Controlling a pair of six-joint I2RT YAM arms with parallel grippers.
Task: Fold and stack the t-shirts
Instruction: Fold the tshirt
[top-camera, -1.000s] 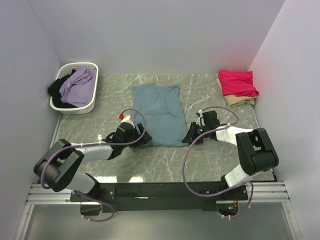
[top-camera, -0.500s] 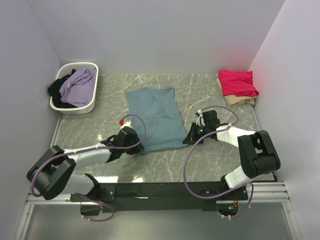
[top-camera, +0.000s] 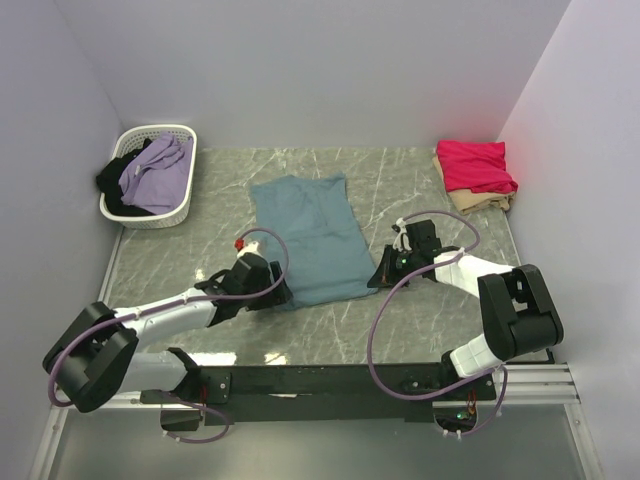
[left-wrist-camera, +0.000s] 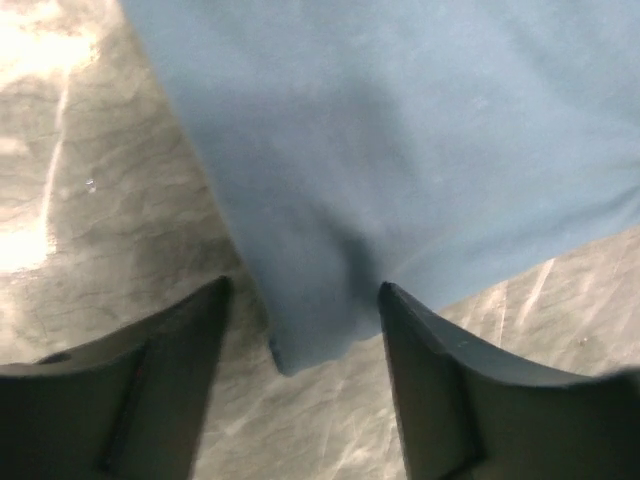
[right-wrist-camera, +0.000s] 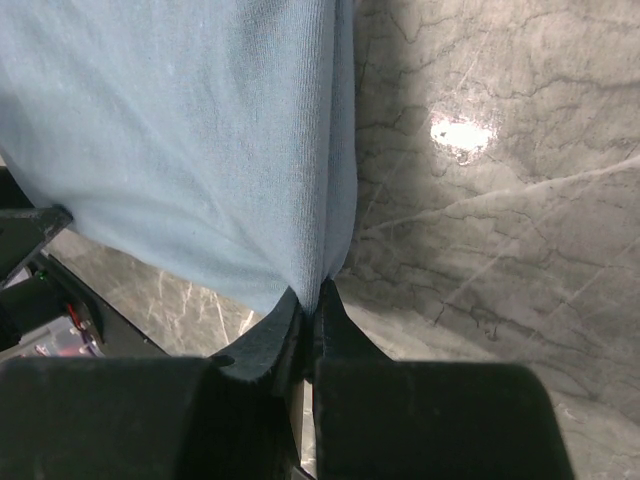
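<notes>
We judge the step in hand to be taking hold of the near hem of the teal-blue t-shirt (top-camera: 308, 232), which lies flat, no sleeves showing, at the middle of the table (top-camera: 430, 330). The right gripper (right-wrist-camera: 310, 300) is pressed together on the cloth's near right corner. The left gripper (left-wrist-camera: 303, 300) stands spread, the near left corner loose between its fingers. The next move calls for the left to pinch that corner, so both can lift evenly. The crimson-pink t-shirt (top-camera: 475, 165) sits folded on the beige t-shirt (top-camera: 478, 203) at the far right corner, and a white basket (top-camera: 150, 220) of clothes stands at the far left. The surface is glossy grey marbling, and pale walls (top-camera: 300, 70) enclose three sides.
</notes>
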